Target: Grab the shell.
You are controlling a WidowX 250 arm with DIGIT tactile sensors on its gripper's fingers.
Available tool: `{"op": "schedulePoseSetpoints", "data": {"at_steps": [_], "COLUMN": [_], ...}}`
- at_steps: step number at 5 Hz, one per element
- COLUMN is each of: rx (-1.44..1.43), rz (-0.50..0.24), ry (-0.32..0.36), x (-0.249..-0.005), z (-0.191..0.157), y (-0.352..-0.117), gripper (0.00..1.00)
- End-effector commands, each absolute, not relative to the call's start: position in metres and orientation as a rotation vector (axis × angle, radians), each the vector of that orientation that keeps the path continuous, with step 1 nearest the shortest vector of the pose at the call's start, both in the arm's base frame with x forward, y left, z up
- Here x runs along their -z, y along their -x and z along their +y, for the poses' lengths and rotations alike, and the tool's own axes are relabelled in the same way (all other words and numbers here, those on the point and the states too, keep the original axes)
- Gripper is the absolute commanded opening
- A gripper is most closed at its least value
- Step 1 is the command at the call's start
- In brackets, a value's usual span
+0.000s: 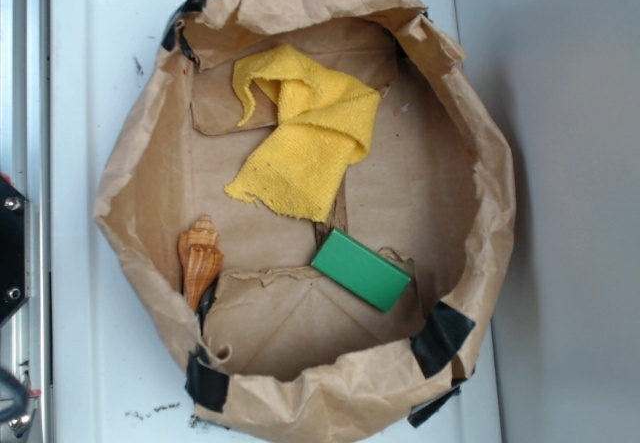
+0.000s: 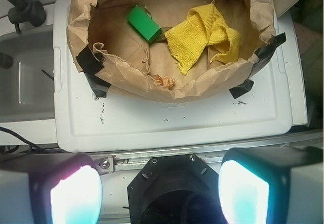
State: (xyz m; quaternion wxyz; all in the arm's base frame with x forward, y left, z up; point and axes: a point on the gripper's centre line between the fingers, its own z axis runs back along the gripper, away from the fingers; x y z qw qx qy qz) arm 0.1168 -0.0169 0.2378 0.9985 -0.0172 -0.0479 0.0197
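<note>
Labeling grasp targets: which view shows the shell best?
Exterior. The whole shell shows there from above, lying against the paper bag wall. In the wrist view the bag's near rim hides most of it; only an orange sliver shows.

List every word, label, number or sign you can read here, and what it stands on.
None: no readable text in either view.
The shell, green block, yellow cloth, paper bag and black tape are all plain.
The white lid bears only dark specks, not writing.
The gripper has no marking.
</note>
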Motion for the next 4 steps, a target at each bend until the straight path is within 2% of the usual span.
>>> {"op": "schedulePoseSetpoints", "data": {"at_steps": [1,3,4], "rx": [-0.039,-0.179,-0.347], "rz": [-0.096,-0.117,-0.159], "ry": [0.034,0.118,0.110], "x": [-0.238,-0.226,-0.209], "z": [-0.017,-0.013,0.001], "y": [-0.117,-0.216,-0.240], "gripper": [1.00,1.00,1.00]}}
